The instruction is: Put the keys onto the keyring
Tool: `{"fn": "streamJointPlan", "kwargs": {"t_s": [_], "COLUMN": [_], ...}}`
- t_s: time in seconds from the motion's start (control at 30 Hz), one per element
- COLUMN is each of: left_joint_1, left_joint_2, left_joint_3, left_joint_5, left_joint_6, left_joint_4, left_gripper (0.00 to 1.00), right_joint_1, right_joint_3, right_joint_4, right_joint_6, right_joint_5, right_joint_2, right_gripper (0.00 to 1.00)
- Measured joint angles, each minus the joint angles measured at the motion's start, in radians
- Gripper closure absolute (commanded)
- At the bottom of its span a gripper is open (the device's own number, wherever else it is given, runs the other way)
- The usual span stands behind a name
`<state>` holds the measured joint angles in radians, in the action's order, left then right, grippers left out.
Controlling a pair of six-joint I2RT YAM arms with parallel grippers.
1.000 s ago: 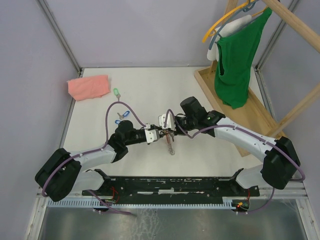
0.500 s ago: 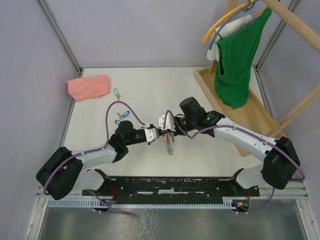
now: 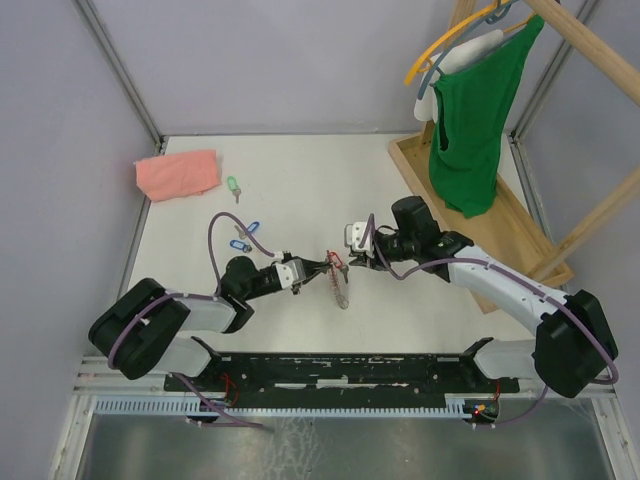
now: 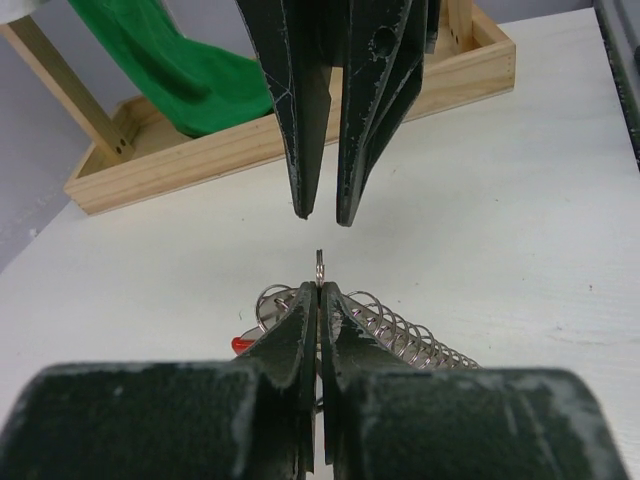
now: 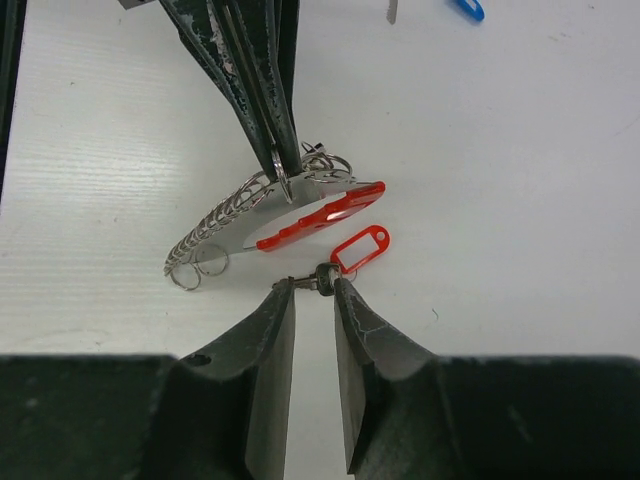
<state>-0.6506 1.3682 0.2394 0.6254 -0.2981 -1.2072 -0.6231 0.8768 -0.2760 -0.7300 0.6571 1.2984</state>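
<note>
The keyring [image 3: 340,288] hangs above mid-table, a grey strip with a row of loops [image 4: 410,335] and a curved red band [image 5: 320,215]. My left gripper [image 3: 322,264] is shut on one small ring at the strip's end, pinched edge-on between its tips [image 4: 319,290]. My right gripper [image 3: 352,262] is slightly open and empty [image 5: 312,288]. The red-tagged key [image 5: 362,247] hangs in the air just at its fingertips. Two blue-tagged keys [image 3: 250,228] [image 3: 238,244] and the green-tagged key [image 3: 232,184] lie to the far left.
A pink folded cloth [image 3: 177,173] lies at the back left. A wooden rack base [image 3: 470,200] with a hanging green shirt [image 3: 470,120] stands at the back right, also behind my right fingers in the left wrist view [image 4: 250,140].
My right gripper has drawn back to the right, away from the left gripper. The left arm has stayed at the same height, still pinching the ring. The red-tagged key now hangs in the air.
</note>
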Motion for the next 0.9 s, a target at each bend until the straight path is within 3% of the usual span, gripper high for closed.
{"fn": "streamJointPlan", "kwargs": {"t_s": [0.27, 0.53, 0.9], "left_joint_1": [0.002, 0.002, 0.003], "left_joint_2": [0.064, 0.068, 0.072], "left_joint_3": [-0.011, -0.011, -0.011], "left_joint_5": [0.018, 0.04, 0.042], "left_joint_6": [0.058, 0.07, 0.071], "left_joint_4": [-0.14, -0.165, -0.166], "left_gripper": [0.97, 0.97, 0.97], "right_joint_1": [0.019, 0.019, 0.023], "right_joint_3": [-0.056, -0.057, -0.057], "right_joint_4": [0.126, 0.219, 0.216], "right_joint_6": [0.033, 0.056, 0.055], "right_joint_5": [0.112, 0.174, 0.204], "right_joint_2": [0.0, 0.022, 0.04], "right_gripper": [0.7, 0.72, 0.72]}}
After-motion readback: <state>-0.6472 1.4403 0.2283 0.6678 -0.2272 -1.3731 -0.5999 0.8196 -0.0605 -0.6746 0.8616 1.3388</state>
